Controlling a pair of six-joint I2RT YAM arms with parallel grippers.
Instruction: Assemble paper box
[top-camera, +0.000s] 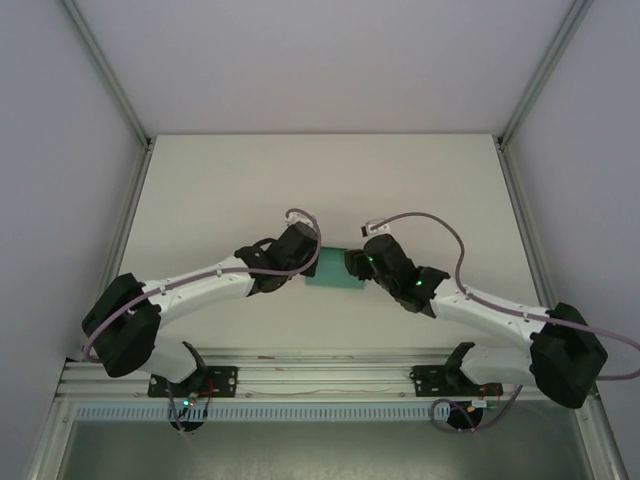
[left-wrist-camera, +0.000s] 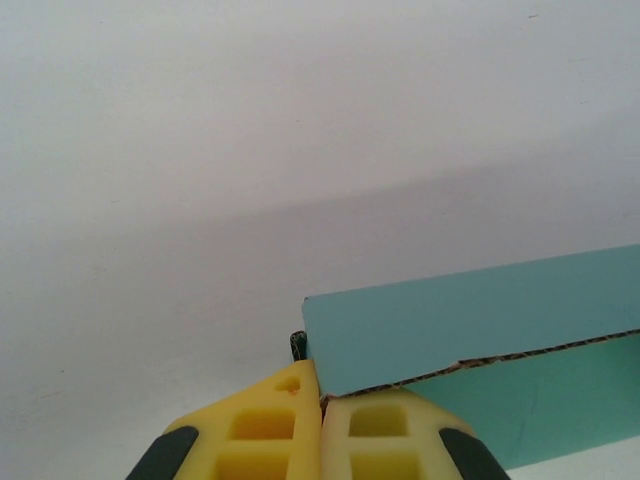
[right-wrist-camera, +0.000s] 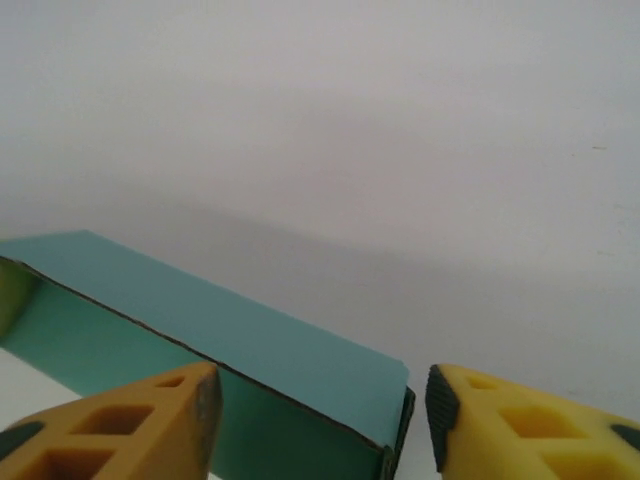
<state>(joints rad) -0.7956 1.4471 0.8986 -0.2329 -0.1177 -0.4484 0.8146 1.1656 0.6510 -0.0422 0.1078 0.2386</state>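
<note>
The white table (top-camera: 220, 190) is spanned by the left arm (top-camera: 200, 290) and the right arm (top-camera: 490, 310), which are bent inward to meet near its middle. Between them the paper box (top-camera: 335, 272) is found, a teal piece whose layers are parted along one raw edge. Its corner is pinched by the left gripper (left-wrist-camera: 321, 388), the yellow fingers (left-wrist-camera: 260, 430) pressed together. The right gripper (right-wrist-camera: 320, 405) is spread wide — the box's other end is seen between its tips.
</note>
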